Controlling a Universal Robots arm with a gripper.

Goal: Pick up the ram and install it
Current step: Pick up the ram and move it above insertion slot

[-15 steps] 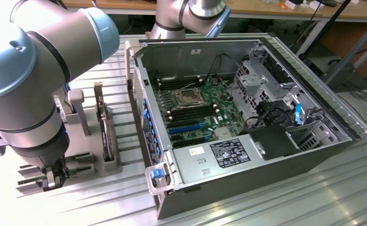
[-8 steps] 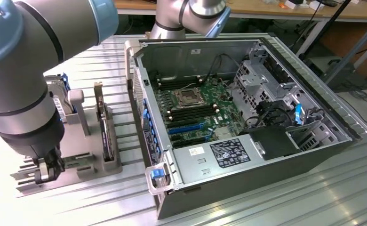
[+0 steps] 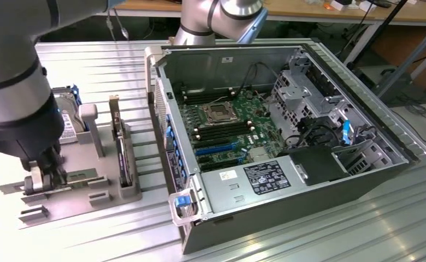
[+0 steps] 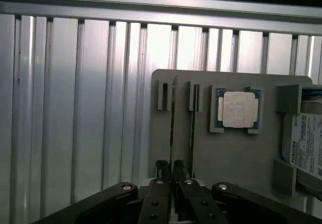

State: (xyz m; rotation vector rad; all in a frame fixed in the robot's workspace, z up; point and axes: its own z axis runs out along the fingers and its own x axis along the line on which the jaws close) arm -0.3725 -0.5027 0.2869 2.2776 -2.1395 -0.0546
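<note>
The ram point(image 4: 172, 126) hangs long edge down in my gripper, above the grey fixture plate point(image 4: 261, 156), and I see it as a thin dark-green strip. My gripper point(image 4: 170, 169) is over its middle, one black finger on each side, shut on the ram. The ram is out of its slot. In the exterior view my gripper point(image 3: 42, 177) reaches down over the near corner of the fixture point(image 3: 89, 202) at the exterior view's left, and it covers only the middle of the ram there. The open computer case point(image 3: 271, 136) with its motherboard point(image 3: 231, 131) lies to the exterior view's right.
The neighbouring slot is empty. A processor chip point(image 4: 238, 109) and a hard drive point(image 4: 308, 146) also rest on the fixture. A taller upright card point(image 3: 119, 144) stands between my gripper and the case. The table is ribbed aluminium point(image 4: 75, 108).
</note>
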